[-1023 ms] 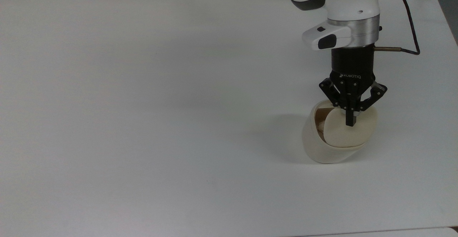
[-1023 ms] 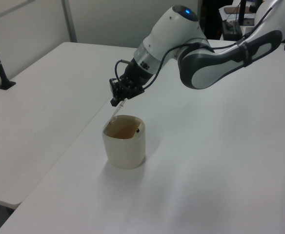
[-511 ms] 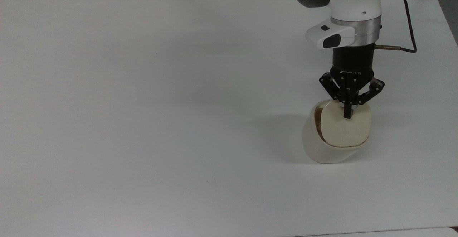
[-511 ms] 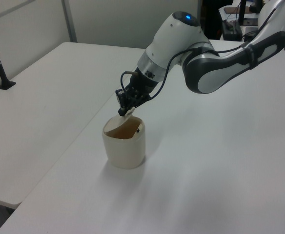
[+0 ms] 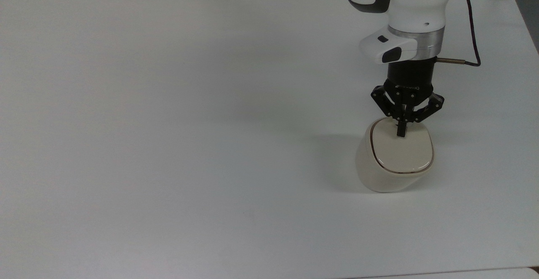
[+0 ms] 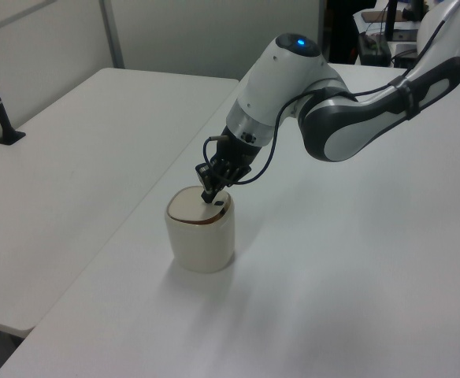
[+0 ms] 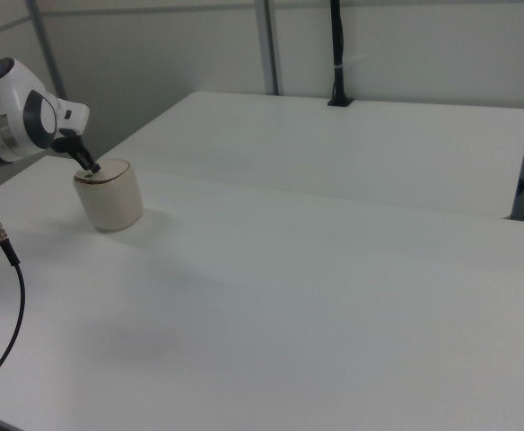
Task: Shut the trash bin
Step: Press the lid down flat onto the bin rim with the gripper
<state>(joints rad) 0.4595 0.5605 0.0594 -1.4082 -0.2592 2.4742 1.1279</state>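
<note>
White table (image 5: 168, 123), one trash bin (image 5: 389, 173)

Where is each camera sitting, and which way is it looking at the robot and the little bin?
Top view: high above, looking down on the table; the wrist and gripper reach down onto the trash bin.
Left view: raised at one side, looking across; the arm comes from the left view's upper right to the bin.
Right view: lower, looking across the tabletop; the bin and gripper sit at the right view's far left.
All three share the bin with the shut fingers touching its lid.
</note>
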